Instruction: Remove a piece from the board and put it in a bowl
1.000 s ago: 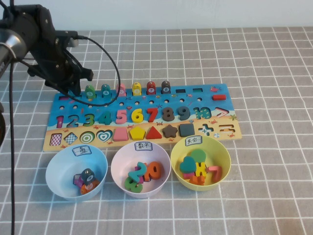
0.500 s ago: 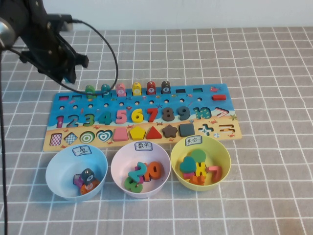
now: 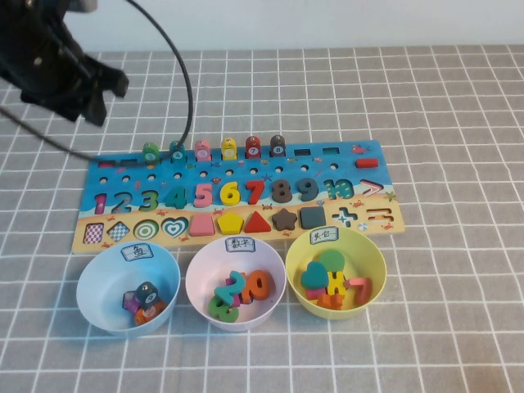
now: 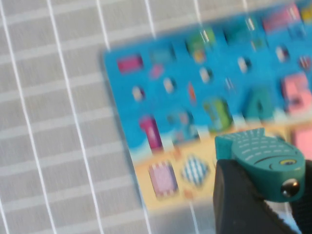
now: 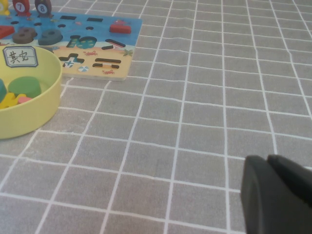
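So the left gripper [image 4: 265, 195] is up at the far left over the board [image 3: 344, 176], fingers pinching the piece [image 4: 261, 161] by one end. Could slip before reaching the bowl [image 3: 92, 282]. Right gripper [image 5: 278, 195] sits parked on the right, fingers together.

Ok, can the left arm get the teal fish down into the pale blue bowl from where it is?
Probably yes: the left end effector holds the teal fish above the board's far left corner, and nothing stands over the pale blue bowl.

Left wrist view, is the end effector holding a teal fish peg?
Yes, the left end effector is clamped on the teal fish peg above the board.
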Robot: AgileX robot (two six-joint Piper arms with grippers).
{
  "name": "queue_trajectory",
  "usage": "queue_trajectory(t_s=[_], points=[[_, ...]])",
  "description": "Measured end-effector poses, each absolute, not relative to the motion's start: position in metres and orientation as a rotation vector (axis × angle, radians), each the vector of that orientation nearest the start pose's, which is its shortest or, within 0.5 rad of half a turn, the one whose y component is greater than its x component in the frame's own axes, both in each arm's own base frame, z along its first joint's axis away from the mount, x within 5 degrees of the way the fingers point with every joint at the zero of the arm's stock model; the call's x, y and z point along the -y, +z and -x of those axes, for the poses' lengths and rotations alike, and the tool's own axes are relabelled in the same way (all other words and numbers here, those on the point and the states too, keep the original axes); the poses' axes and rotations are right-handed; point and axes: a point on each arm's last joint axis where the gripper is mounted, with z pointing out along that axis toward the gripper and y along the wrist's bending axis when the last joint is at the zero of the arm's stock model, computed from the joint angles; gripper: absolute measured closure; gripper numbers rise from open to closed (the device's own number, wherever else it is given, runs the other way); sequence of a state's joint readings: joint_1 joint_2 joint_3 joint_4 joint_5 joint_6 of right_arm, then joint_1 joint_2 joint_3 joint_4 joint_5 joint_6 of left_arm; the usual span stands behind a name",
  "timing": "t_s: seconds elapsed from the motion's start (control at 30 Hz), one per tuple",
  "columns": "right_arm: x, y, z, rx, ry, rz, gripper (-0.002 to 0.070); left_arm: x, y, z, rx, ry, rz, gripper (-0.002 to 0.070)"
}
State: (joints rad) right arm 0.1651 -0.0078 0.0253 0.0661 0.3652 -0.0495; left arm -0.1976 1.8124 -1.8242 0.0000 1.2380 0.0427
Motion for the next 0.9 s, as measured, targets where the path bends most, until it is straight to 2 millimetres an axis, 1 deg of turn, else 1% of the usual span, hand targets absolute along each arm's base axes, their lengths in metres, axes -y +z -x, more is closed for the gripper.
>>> queue_trajectory(t_s=[0.03,0.1,0.2,0.3,0.37,0.53,0.73,0.9], points=[[-0.011,0.172,-0.052,-1.861,0.145,0.159,0.0694,0.077,0.356,-0.372,-2.691,-0.048,-0.335,0.0472],[-0.011,0.172,-0.052,-1.861,0.145,0.159,0.0694,0.078,0.356,-0.348,-2.712,-0.050,-0.358,0.0472],[-0.011,0.172,-0.052,-1.861,0.145,0.159,0.0694,0.077,0.351,-0.318,-2.747,-0.050,-0.386,0.0472],[-0.011,0.172,-0.052,-1.861,0.145,0.159,0.0694,0.076,0.346,-0.295,-2.774,-0.050,-0.407,0.0472],[-0.011,0.172,-0.052,-1.861,0.145,0.159,0.0694,0.075,0.342,-0.284,-2.791,-0.068,-0.407,0.0472],[-0.011,0.172,-0.052,-1.861,0.145,0.159,0.0694,0.080,0.326,-0.269,-2.855,-0.146,-0.418,0.0472],[-0.011,0.172,-0.052,-1.861,0.145,0.159,0.0694,0.099,0.306,-0.255,-2.909,-0.167,-0.528,0.0473],[-0.011,0.172,-0.052,-1.861,0.145,0.159,0.0694,0.110,0.292,-0.254,-2.950,-0.166,-0.589,0.0473]])
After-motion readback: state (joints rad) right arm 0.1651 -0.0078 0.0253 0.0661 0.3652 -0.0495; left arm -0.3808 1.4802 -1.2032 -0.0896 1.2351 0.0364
